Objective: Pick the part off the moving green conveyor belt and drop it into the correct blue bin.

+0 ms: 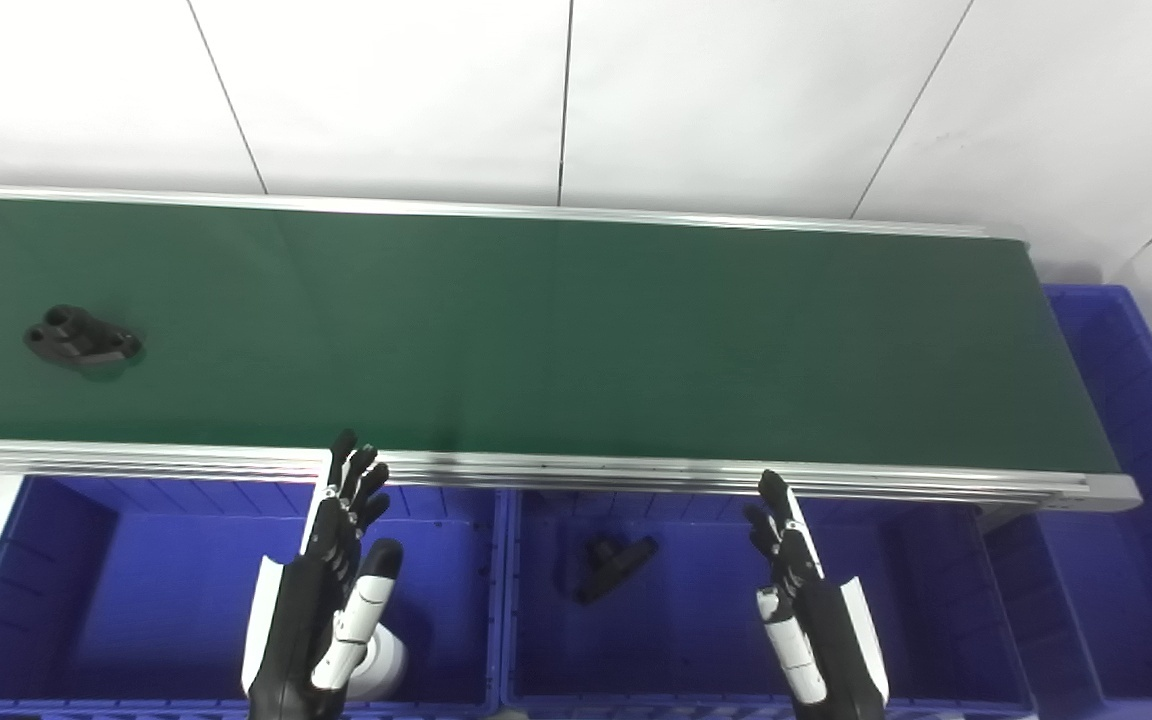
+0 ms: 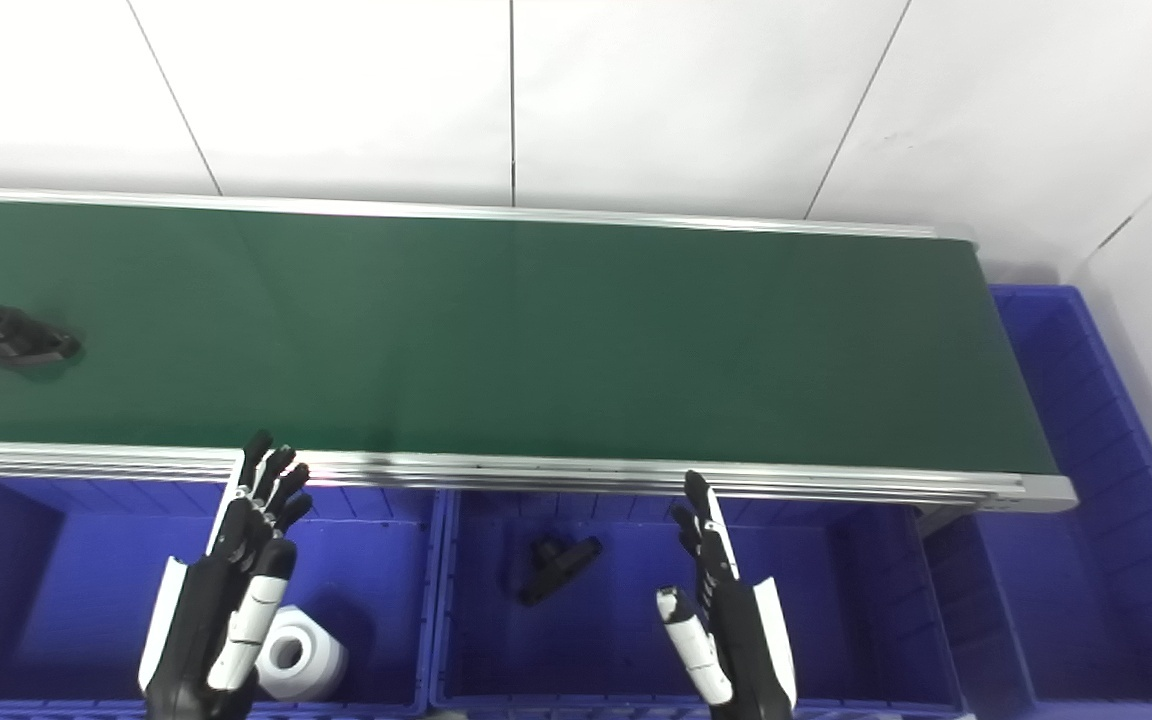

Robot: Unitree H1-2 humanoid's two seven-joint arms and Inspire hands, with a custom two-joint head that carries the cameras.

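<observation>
Waiting step: black part rides the belt at far left, ungrasped.
Left hand and right hand spread, empty, over bins; next, likely a timed left-hand reach.

Matt green belt; brushed-metal rails; glossy blue plastic bins

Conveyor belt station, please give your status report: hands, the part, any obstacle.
Left hand open, right hand open, both over the blue bins. Black part on the green belt, far left, untouched. Nothing in the way.
</observation>
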